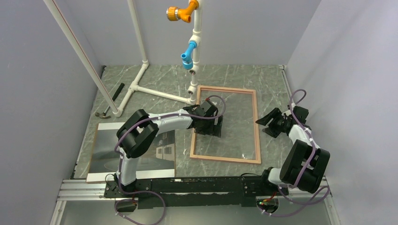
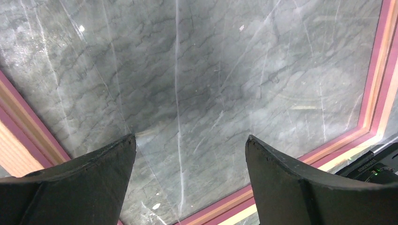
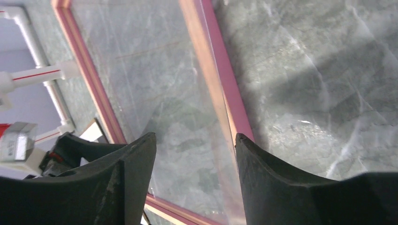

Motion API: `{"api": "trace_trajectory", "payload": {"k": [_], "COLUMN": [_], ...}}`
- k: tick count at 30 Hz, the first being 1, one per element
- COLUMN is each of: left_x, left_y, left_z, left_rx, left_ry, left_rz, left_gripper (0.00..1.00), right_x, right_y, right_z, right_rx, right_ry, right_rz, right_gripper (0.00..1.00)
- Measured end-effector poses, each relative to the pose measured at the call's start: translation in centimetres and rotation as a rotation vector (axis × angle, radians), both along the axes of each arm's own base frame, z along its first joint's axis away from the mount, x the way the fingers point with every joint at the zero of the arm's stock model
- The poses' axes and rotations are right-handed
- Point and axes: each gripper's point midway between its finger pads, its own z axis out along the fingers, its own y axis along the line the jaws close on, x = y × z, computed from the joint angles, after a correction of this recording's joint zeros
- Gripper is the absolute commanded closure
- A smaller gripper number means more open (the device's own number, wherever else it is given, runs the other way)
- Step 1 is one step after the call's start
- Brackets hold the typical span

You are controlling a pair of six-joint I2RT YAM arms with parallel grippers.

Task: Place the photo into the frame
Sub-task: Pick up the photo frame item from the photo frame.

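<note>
Two grippers are held with jaws spread and nothing gripped, the left gripper (image 2: pixel 190 140) above the pane of the frame (image 1: pixel 225 159) and the right gripper (image 3: pixel 195 138) over its right rail. The frame is laid flat on the table (image 1: pixel 234 77), nearer its right edge — the photo (image 1: pixel 103 152) is seen at the near-left corner.

No legible text is seen; tiny white print on a black part (image 2: pixel 371 165) cannot be read.

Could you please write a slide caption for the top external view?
Left arm reaches over the clear pane of the frame; the photo lies apart, near-left on the table.
</note>
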Motion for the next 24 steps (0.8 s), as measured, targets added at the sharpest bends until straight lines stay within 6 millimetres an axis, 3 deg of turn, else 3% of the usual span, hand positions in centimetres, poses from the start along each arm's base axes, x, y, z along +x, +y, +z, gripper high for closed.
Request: {"api": "trace_trajectory", "payload": {"k": [9, 14, 24], "left_x": [0.0, 0.0, 0.0], "left_y": [-0.1, -0.5, -0.4], "left_z": [0.1, 0.2, 0.3], "left_rx": [-0.032, -0.062, -0.076], "left_ry": [0.0, 0.0, -0.005], "left_rz": [-0.005, -0.017, -0.017], "left_gripper": [0.11, 0.12, 0.11], "right_x": [0.6, 0.2, 0.1], "right_y": [1.8, 2.9, 2.9], "right_z": [2.7, 2.6, 2.5], "right_rx": [0.08, 0.135, 0.138], "right_ry": [-0.161, -0.159, -0.149], "right_rz": [0.069, 0.11, 0.11], "right_gripper": [0.41, 0.48, 0.48]}}
